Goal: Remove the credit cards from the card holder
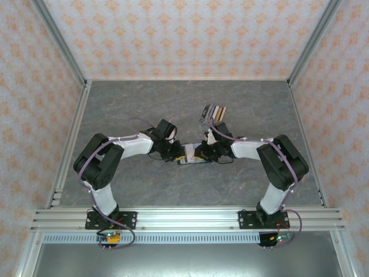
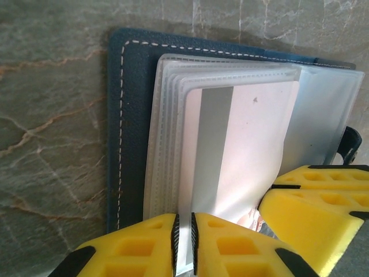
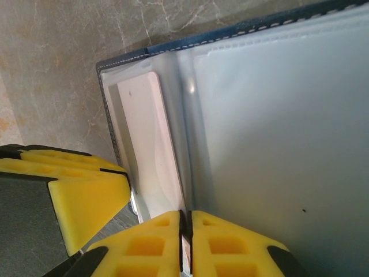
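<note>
The navy-blue card holder (image 1: 191, 160) lies open on the table between both arms; its stitched cover (image 2: 132, 115) and clear sleeves (image 2: 173, 115) fill much of the left wrist view. A white credit card with a grey stripe (image 2: 248, 138) sticks partway out of a sleeve. My left gripper (image 2: 184, 242) is shut on that card's stripe edge. My right gripper (image 3: 185, 242) is shut on the near edge of a clear sleeve of the card holder (image 3: 277, 144). The same card (image 3: 147, 138) shows white beside it. The two grippers (image 1: 183, 154) (image 1: 203, 153) nearly touch.
A fanned stack of striped cards (image 1: 213, 111) lies on the grey marble table (image 1: 127, 104) just behind the right arm. Metal rails (image 1: 184, 218) run along the near edge, and patterned walls (image 1: 34, 86) close in the sides and back.
</note>
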Controlling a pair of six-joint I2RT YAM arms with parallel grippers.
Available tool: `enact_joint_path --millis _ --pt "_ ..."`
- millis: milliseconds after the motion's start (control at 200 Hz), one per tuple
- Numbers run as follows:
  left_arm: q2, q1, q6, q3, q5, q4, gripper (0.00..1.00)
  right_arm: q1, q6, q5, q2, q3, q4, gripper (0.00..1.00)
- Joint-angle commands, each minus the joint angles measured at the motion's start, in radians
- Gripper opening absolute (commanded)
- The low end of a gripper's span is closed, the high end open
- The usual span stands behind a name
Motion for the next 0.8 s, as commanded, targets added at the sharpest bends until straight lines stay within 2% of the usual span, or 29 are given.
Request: enact_joint_path --millis 0,275,395,530,791 --pt "0.026 -0.006 -0.009 0.010 0.005 0.004 0.16 -0.003 0.007 -0.009 -0.005 -0.008 0.030 0.13" --pt "0.029 -0.007 -0.005 -0.019 0.028 0.030 0.16 -0.004 0.024 -0.067 0.013 -0.009 0.082 0.13" --pt "0.030 -0.008 -0.007 -0.020 0.024 0.028 0.16 -0.003 0.014 -0.074 0.020 -0.001 0.074 0.09" --pt "0.010 -0.005 0.000 -0.018 -0.019 -0.006 0.17 -0.004 -0.032 0.000 -0.008 0.001 -0.001 0.03" --pt "-0.006 0.007 0.006 -0.041 -0.043 -0.027 0.20 -0.034 -0.062 0.088 -0.061 -0.029 -0.046 0.02"
